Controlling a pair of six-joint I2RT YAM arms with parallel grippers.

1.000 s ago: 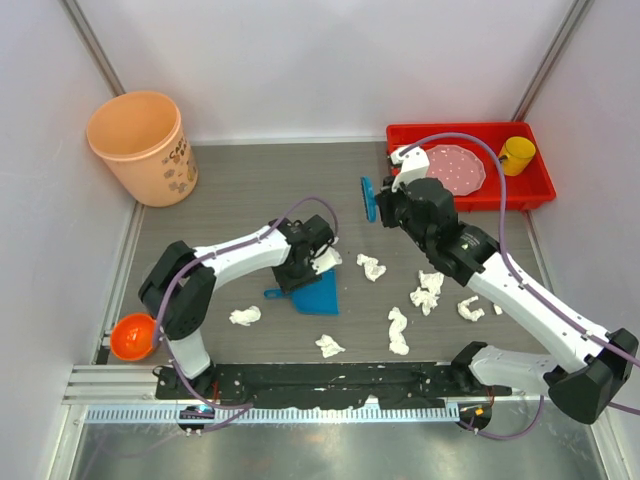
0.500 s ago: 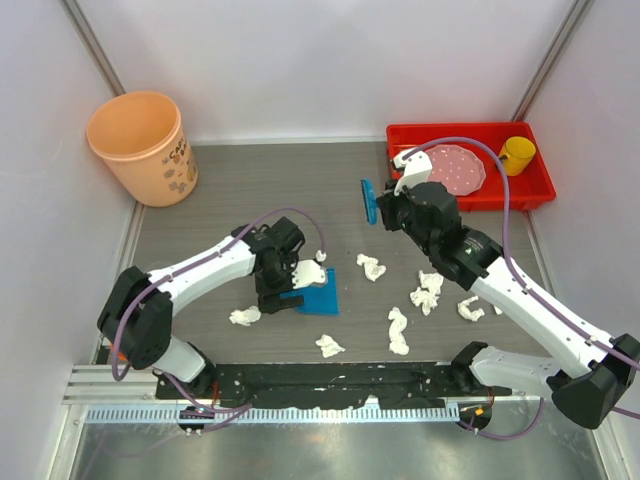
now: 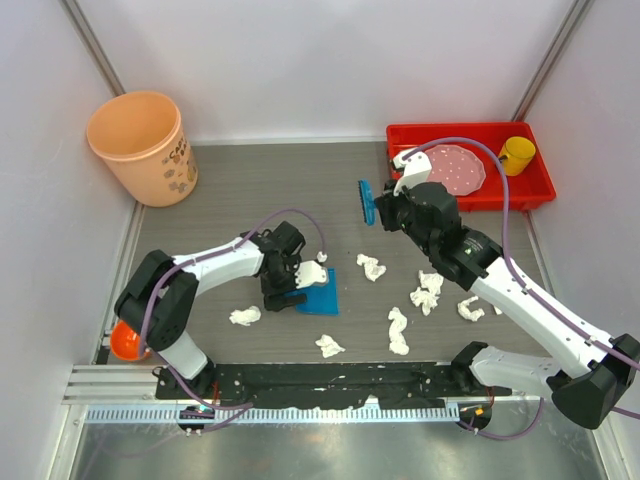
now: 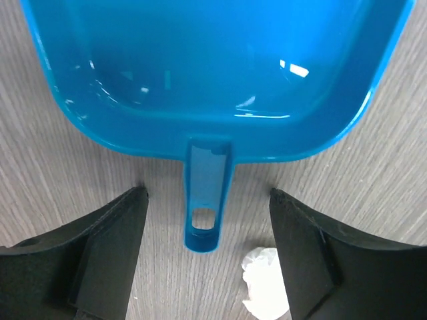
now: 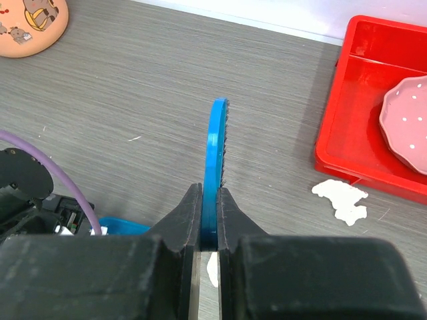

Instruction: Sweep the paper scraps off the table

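Landmark: blue dustpan (image 3: 320, 295), flat on the table (image 3: 240, 190).
- Far left of it, toward the back: orange bucket (image 3: 140, 145).
- Far left, nearer side: small orange bowl (image 3: 130, 340).
- Just left: first of the paper scraps (image 3: 245, 316), lying clear of the pan.
- At the dustpan's handle (image 4: 205, 207): left gripper (image 3: 285, 290), jaws spread wide, one on each side of the handle with a gap both sides. Grasping nothing.
- That first scrap (image 4: 267, 290) just beside the handle end.
- Near side of the dustpan: one more scrap (image 3: 329, 346).
- Right of it: several more, loose on the bare table.
- Right and farther back: right gripper (image 3: 385, 207), jaws pinched narrow on a blue brush (image 3: 368, 200), held on edge above the table.
- Far right, at the back: red tray (image 3: 440, 128) with pink plate (image 3: 455, 168) and yellow cup (image 3: 517, 155).
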